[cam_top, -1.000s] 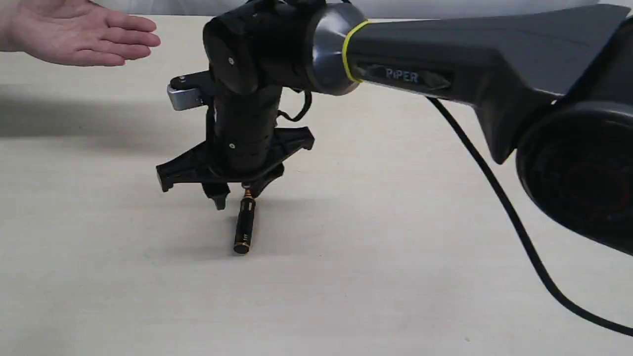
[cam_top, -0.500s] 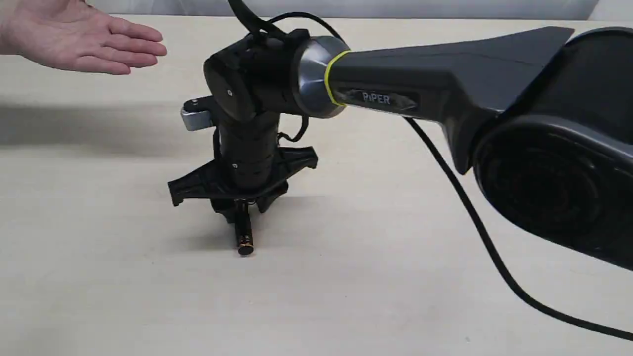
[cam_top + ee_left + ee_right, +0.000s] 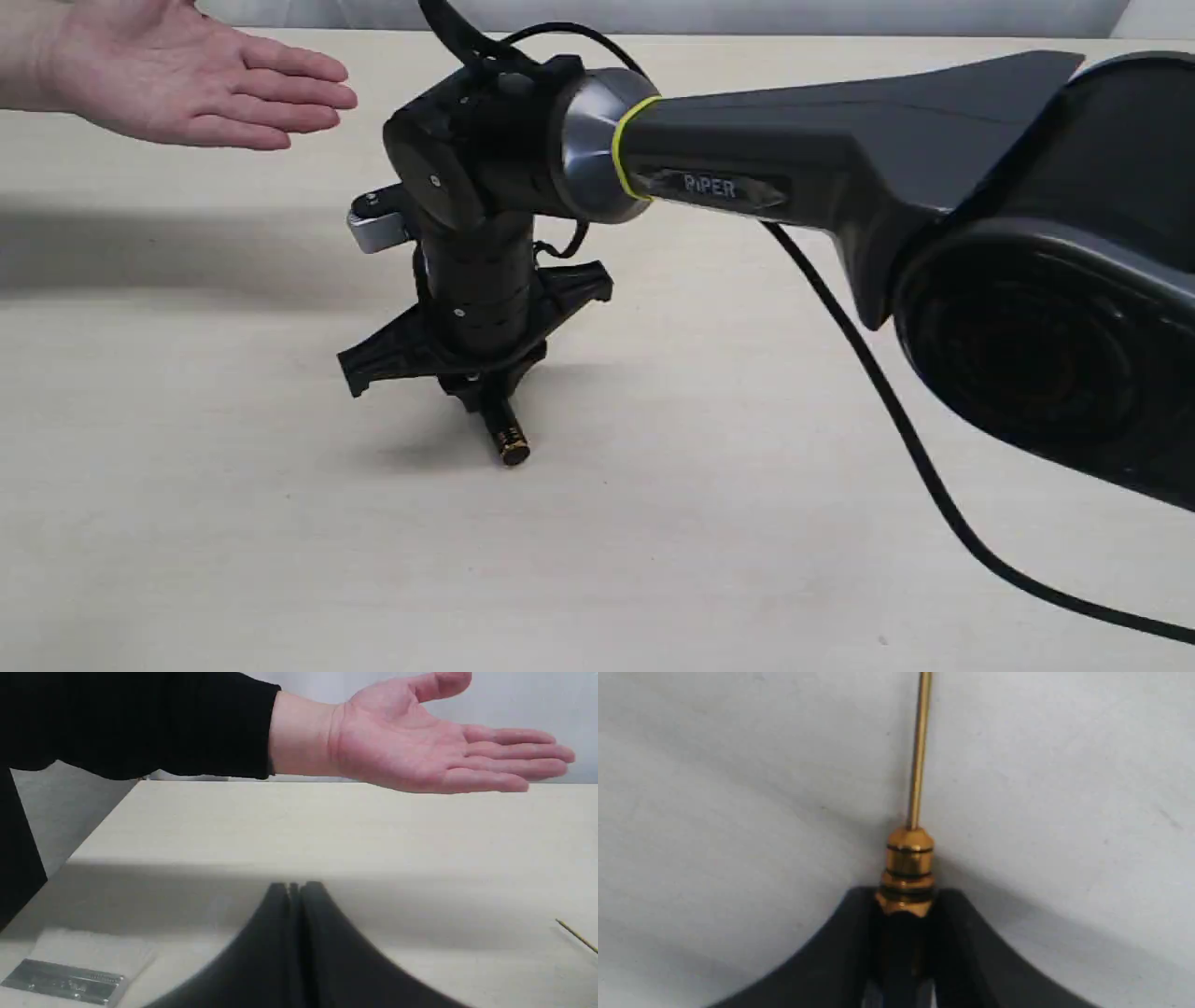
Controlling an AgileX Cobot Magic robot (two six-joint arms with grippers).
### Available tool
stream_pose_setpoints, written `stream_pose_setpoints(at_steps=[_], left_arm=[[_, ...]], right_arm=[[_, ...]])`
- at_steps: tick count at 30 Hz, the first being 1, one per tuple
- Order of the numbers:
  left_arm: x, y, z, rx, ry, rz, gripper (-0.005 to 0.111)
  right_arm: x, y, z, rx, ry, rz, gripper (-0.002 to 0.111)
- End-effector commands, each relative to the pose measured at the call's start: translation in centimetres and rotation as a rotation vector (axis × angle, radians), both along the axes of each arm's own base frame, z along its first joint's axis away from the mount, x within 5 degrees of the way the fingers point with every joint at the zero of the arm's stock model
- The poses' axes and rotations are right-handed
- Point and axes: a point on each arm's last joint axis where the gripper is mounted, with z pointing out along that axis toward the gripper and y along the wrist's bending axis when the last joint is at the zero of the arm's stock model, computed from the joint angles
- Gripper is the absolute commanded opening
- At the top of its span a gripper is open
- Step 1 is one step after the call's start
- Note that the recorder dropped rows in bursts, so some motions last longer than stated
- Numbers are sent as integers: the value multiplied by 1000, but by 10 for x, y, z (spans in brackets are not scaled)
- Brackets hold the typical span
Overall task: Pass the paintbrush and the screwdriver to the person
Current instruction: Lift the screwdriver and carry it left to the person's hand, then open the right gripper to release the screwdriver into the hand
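Presently, the right tool (image 3: 485, 406) points down over the desk (image 3: 233, 523), its fingers clamped on the screwdriver (image 3: 509, 443).

Screwdriver, exterior view: a short black handle juts out below the fingers toward 5 o'clock, ending in a gold ring. It sits tilted. I cannot tell whether that end touches the desk. Right wrist view: the gold collar (image 3: 908, 872) has dark grooves and sits just past the fingertips. The thin golden shaft (image 3: 917, 751) runs straight out from it, and the black handle is pinched between the two fingers.

Left tool (image 3: 294, 889): fingers pressed together, nothing between them.

Paintbrush (image 3: 65, 980): lies flat on the desk near the left tool. Only the silver metal band and pale bristles show; the handle is cut off by the frame.

Hand (image 3: 205, 84): palm up, fingers together and flat, held above the desk at about 10 o'clock from the right tool and well apart from it. A black sleeve (image 3: 140, 723) covers the forearm.

Edges and room:
- The desk's far edge runs across at 12 o'clock, behind the hand and the right arm (image 3: 840, 159).
- The left wrist view shows a side edge of the desk below the sleeve.
- Open desk lies between the right tool and the hand.
- A wide stretch of desk lies at 6 o'clock.
- A black cable (image 3: 934, 485) trails from the arm toward 4 o'clock.
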Motion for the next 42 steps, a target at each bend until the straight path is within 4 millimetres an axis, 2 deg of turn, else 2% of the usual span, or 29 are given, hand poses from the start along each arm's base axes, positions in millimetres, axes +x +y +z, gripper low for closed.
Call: stream_pose_setpoints(at_steps=[1,4,8,12,14,17,19,23,27,31,33,35,40,42], left_arm=[[0,0,0,-6,-11,-6,0],[0,0,0,-6,-11,-6,0],[0,0,1,-4,-14,-6,0],[0,0,0,-3,-12,-6,0],[0,0,0,-3,-12,-6,0],[0,0,0,-3,-12,-6,0],[0,0,0,-3,-12,-6,0],[0,0,0,-3,-12,-6,0],[0,0,0,-3,-12,-6,0],[0,0,0,-3,-12,-6,0],[0,0,0,-3,-12,-6,0],[0,0,0,-3,-12,-6,0],[0,0,0,-6,-9,-6,0],[0,0,0,-6,-11,-6,0]], right_arm=[[-7,2,18,40,22,77,5],[-20,8,44,67,8,154,5],[-54,26,92,127,-59,293,5],[-86,40,152,279,-207,395,5],[-89,44,182,383,-307,407,5],[-83,48,214,477,-423,420,5],[-72,51,226,505,-475,410,5],[-44,58,222,506,-504,377,5],[-20,64,190,460,-480,360,5],[2,65,149,393,-432,351,5],[9,63,138,375,-423,344,5],[14,61,131,364,-414,336,11],[15,60,132,355,-419,343,46],[13,58,138,360,-425,343,55]])
